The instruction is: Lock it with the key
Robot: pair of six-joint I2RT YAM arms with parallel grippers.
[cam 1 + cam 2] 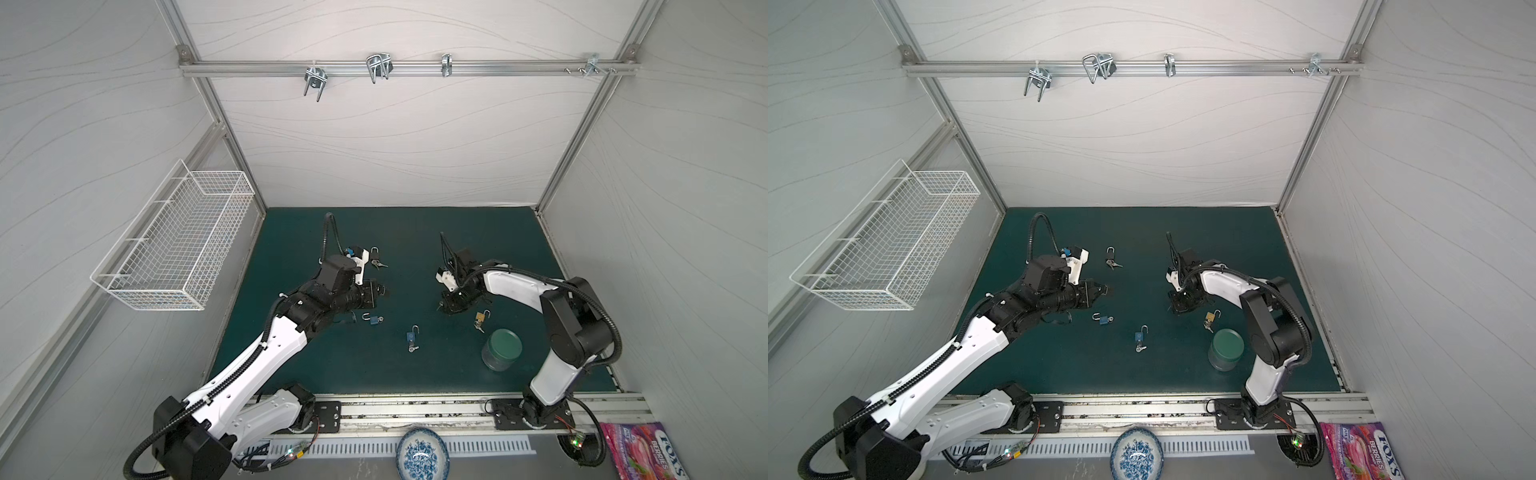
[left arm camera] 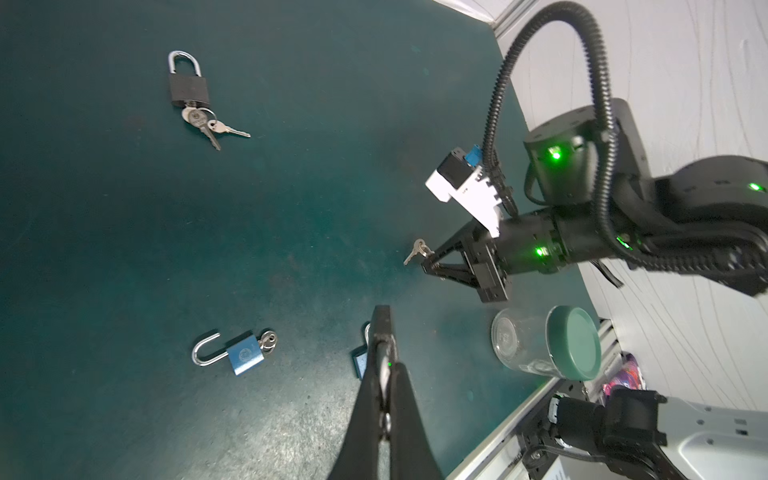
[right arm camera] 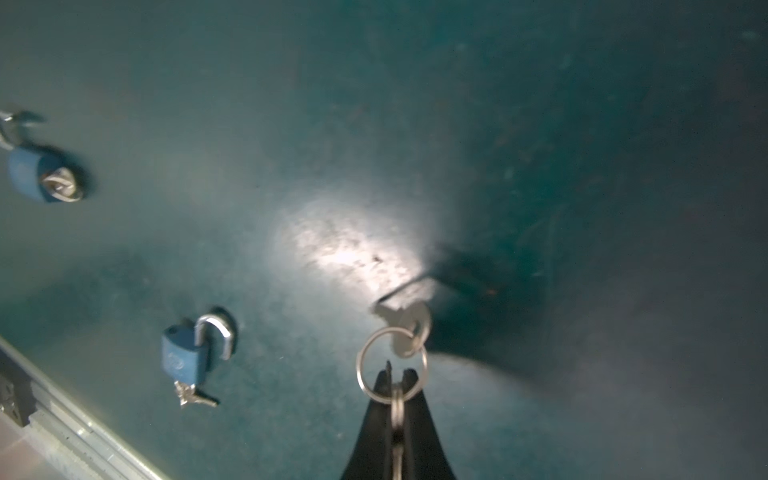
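right gripper [image 3: 398, 372] pinching key ring [image 3: 358, 365], key [image 3: 409, 332] dangling, blue padlock [image 3: 183, 357] nearby

A dark teal table mat [image 1: 374, 374] is mottled with pale scuffs. A black-bodied padlock [image 2: 188, 85] and a blue-bodied padlock [image 2: 245, 358] are fitted with silver shackles, as is a second blue-bodied padlock [image 3: 183, 357]. A small padlock [image 1: 481, 317] is coloured brass-yellow. A silver metal key ring [image 3: 390, 361] is left plain. A clear round jar [image 1: 496, 360] is capped in dark green. A round porcelain bowl [image 1: 422, 455] is patterned with blue flowers on white. A pink sweet bag [image 1: 640, 453] is lettered in white. White wall panels [image 1: 395, 145] are veined with thin grey waves.
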